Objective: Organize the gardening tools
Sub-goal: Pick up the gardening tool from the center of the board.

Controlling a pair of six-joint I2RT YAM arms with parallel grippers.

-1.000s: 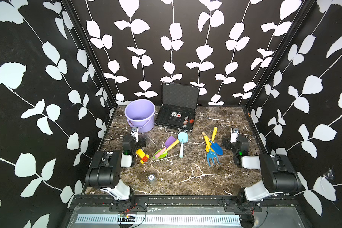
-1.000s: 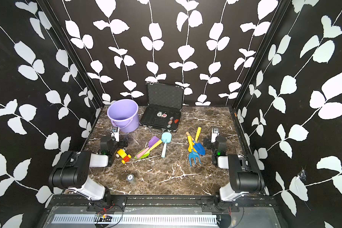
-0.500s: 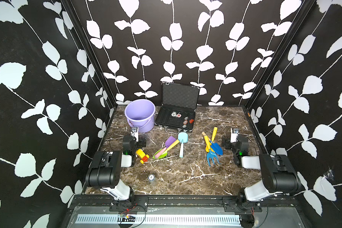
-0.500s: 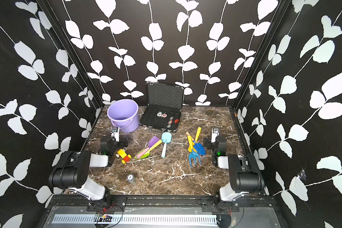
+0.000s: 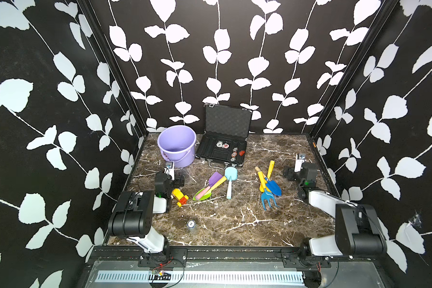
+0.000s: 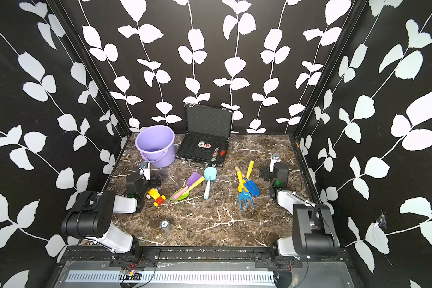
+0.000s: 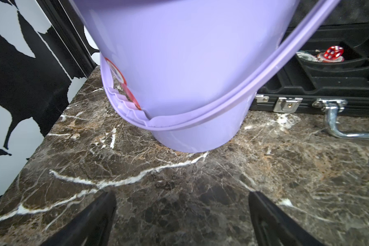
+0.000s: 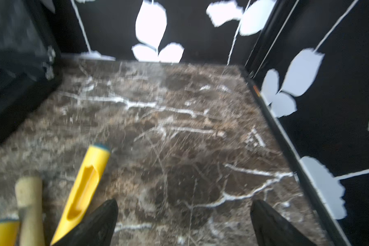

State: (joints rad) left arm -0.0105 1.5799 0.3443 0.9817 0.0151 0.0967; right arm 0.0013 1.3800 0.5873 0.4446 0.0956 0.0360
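Gardening tools [image 5: 217,183]: green, purple, blue heads, two clusters before the black case [image 5: 227,122]
Left gripper [image 7: 182,198]: spread wide, empty
Right gripper [image 8: 183,204]: spread wide, empty

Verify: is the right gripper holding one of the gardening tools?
No; the right gripper is open over bare table, with the yellow handle lying beside one finger.

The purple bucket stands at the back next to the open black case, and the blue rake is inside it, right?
Not quite. The blue rake is not inside the purple bucket; it lies on the table, beside the blue trowel, as both top views show. The bucket does stand at the back next to the open black case.
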